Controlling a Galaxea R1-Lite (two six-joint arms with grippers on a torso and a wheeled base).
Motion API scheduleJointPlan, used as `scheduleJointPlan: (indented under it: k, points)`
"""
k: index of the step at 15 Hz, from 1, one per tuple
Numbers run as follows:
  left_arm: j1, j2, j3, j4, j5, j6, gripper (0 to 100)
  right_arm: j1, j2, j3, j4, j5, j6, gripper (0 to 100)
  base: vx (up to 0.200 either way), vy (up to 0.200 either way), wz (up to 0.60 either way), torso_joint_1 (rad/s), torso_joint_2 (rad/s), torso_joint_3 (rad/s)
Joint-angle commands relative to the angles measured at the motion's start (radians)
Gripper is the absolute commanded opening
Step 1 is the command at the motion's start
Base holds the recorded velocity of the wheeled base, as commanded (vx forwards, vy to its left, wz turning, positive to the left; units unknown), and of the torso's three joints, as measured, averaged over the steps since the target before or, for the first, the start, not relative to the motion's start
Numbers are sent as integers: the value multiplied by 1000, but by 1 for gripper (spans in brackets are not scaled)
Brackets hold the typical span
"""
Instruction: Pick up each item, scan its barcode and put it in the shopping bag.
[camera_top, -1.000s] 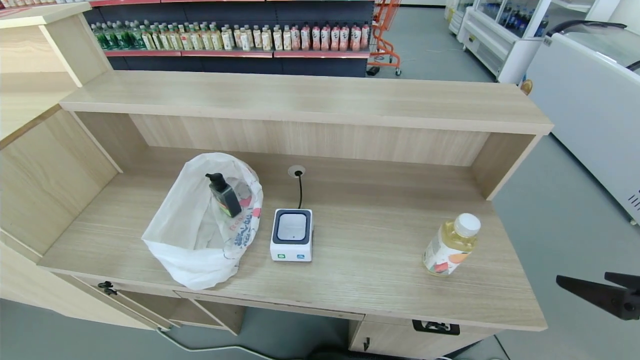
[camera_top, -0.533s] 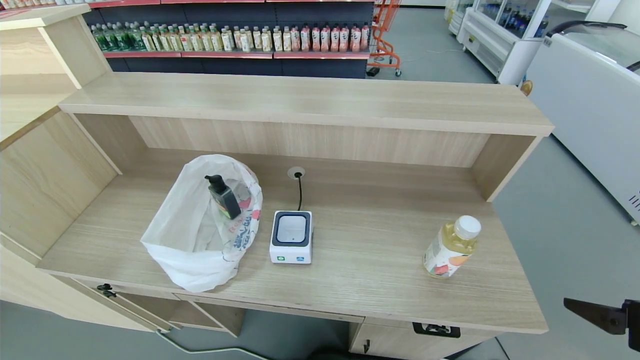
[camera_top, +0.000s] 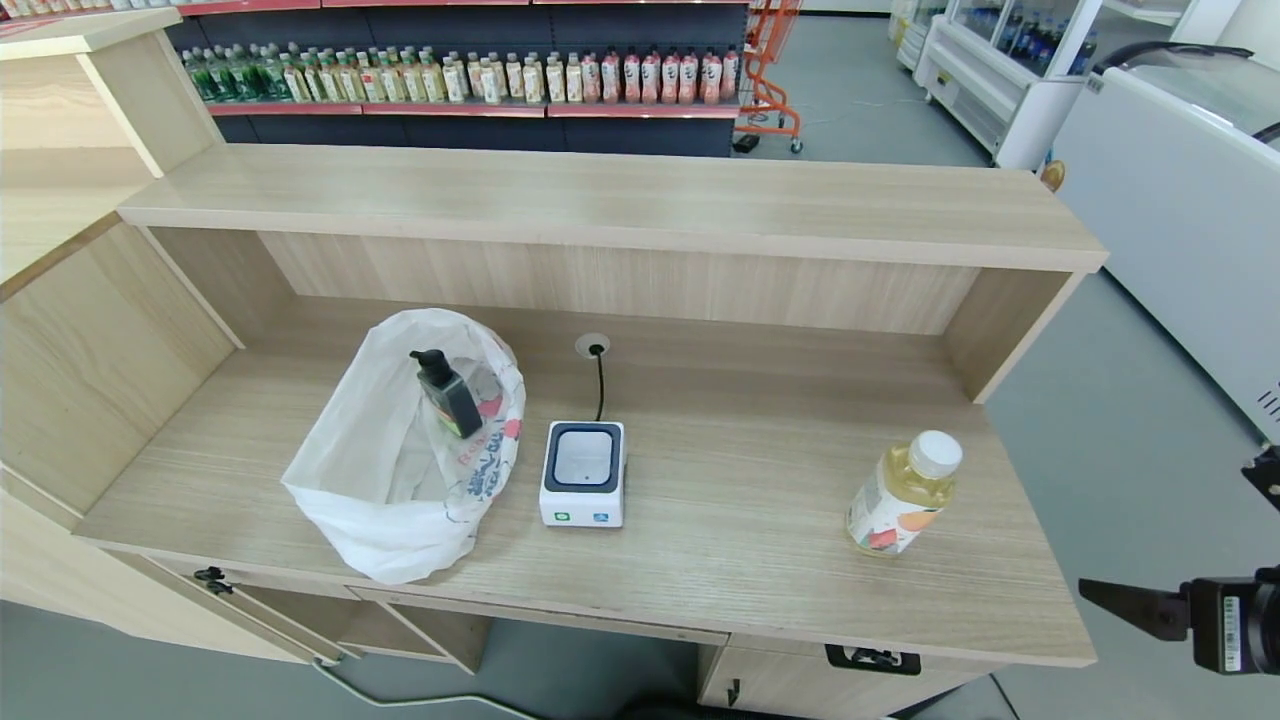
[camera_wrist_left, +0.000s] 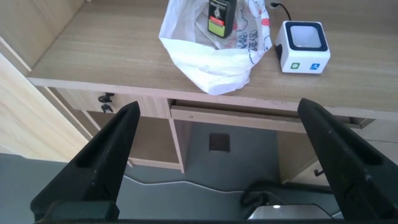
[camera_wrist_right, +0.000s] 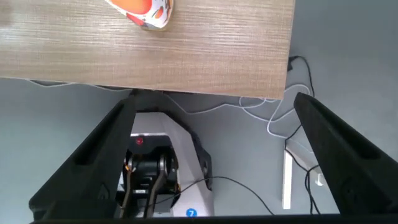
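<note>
A pale tea bottle (camera_top: 905, 492) with a white cap stands upright at the right end of the wooden counter (camera_top: 750, 470). Its base (camera_wrist_right: 140, 9) shows in the right wrist view. My right gripper (camera_top: 1165, 528) hangs open off the counter's front right corner, below and right of the bottle; its fingers stand wide apart (camera_wrist_right: 214, 102). A white shopping bag (camera_top: 400, 450) sits open at the left with a black pump bottle (camera_top: 447, 393) inside. The white scanner (camera_top: 584, 471) is just right of the bag. My left gripper (camera_wrist_left: 219, 109) is open, just off the counter's front edge and above its height near the bag (camera_wrist_left: 211, 50).
A raised wooden ledge (camera_top: 600, 200) runs along the back of the counter, with side walls at both ends. The scanner's cable (camera_top: 600, 385) goes to a hole behind it. Drawers (camera_wrist_left: 224, 115) sit under the front edge. Bare counter lies between scanner and tea bottle.
My right gripper has shifted at the lower right: it dipped, then came back left, and its second finger now shows higher and farther from the first. The objects have not moved.
</note>
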Motion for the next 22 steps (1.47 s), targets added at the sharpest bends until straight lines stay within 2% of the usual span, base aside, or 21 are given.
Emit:
scheduleJointPlan:
  k: [1,9,22]
  points:
    - [1,0,0,0,0,0,100,38,131,27,-85,2,-2,100,0,0,0,0,0,0]
    - [1,0,0,0,0,1,100,140,358,84,-459,1,-4,100,0,0,0,0,0,0]
    - [1,0,0,0,0,0,100,229,606,106,-869,-4,-11,100,0,0,0,0,0,0]
